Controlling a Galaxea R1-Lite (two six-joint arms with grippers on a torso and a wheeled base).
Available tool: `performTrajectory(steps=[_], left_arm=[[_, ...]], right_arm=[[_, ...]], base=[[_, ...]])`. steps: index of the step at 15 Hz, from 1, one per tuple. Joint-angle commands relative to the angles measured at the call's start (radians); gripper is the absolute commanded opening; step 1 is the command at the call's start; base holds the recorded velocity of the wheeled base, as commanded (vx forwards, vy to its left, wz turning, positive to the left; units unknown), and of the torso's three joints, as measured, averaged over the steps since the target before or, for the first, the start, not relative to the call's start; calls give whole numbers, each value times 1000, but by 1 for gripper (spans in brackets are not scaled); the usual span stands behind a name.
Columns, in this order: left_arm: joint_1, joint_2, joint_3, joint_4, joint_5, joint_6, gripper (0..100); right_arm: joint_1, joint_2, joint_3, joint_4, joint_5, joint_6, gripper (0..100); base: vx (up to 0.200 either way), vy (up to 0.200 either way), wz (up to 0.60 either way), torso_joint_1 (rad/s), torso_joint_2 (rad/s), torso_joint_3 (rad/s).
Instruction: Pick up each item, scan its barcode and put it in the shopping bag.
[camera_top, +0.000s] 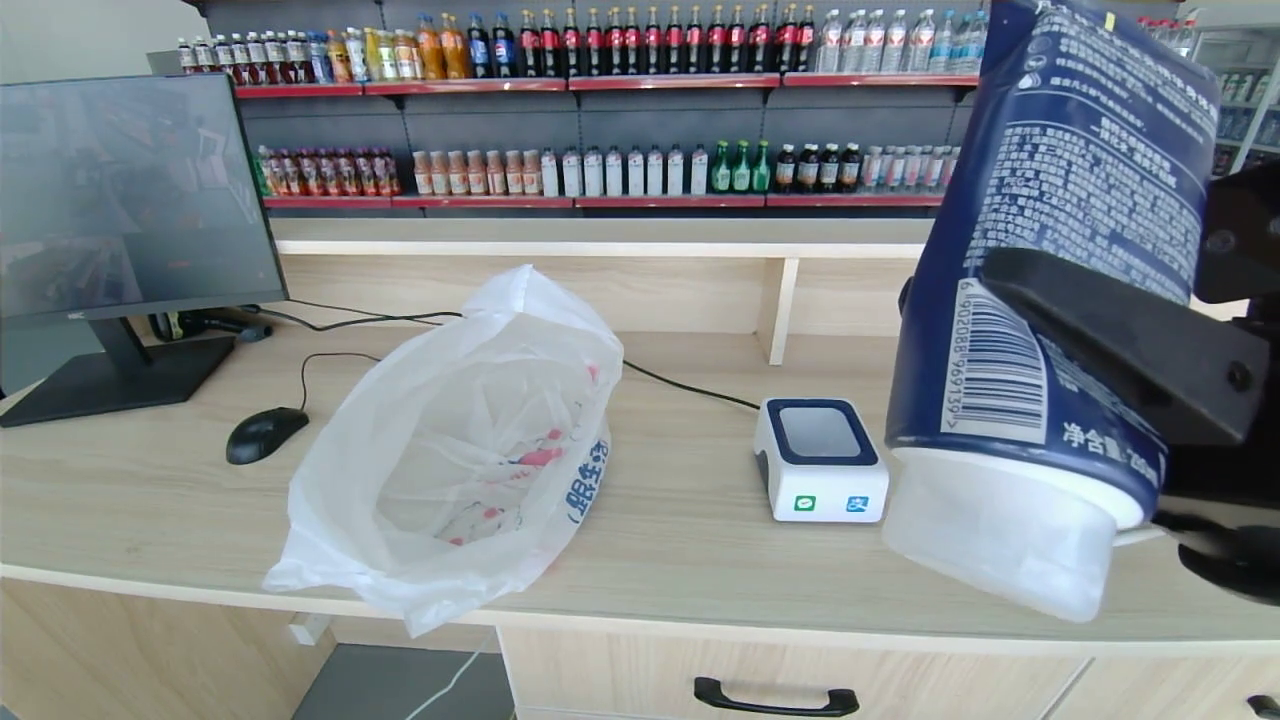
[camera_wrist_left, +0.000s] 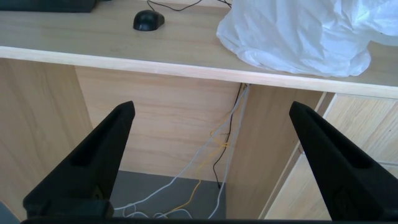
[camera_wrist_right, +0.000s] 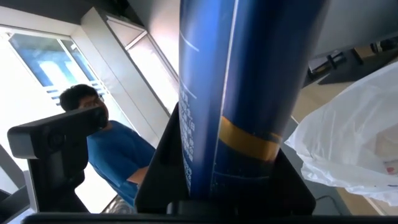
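My right gripper (camera_top: 1120, 340) is shut on a tall dark blue squeeze tube with a white cap, held tilted and cap-down close to the head camera, above the counter's right side. Its barcode (camera_top: 995, 360) faces the head camera. The same blue tube (camera_wrist_right: 249, 87) with a gold band stands between the gripper's black fingers (camera_wrist_right: 168, 162) in the right wrist view. The white barcode scanner (camera_top: 820, 458) sits on the counter just left of the cap. A white plastic shopping bag (camera_top: 470, 440) lies open at the counter's middle. My left gripper (camera_wrist_left: 211, 162) hangs open in front of the counter edge, nothing between its fingers.
A monitor (camera_top: 120, 200) and black mouse (camera_top: 264, 433) stand on the counter's (camera_top: 680, 520) left side, with cables running behind the bag. Shelves of bottles (camera_top: 600, 100) line the back wall. A drawer handle (camera_top: 775, 697) sits under the counter front.
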Motion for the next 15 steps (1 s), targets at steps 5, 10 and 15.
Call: performTrajectory(steps=[5, 10, 15], left_arm=[[0, 0, 0, -1, 0, 0, 100], [0, 0, 0, 0, 0, 0, 100], [0, 0, 2, 0, 0, -1, 100]], right_arm=[[39, -3, 16, -1, 49, -63, 0], [45, 8, 8, -1, 59, -92, 0], [-30, 85, 46, -1, 53, -407, 0]], base=[[0, 0, 0, 0, 0, 0], [0, 0, 0, 0, 0, 0], [0, 0, 0, 0, 0, 0]])
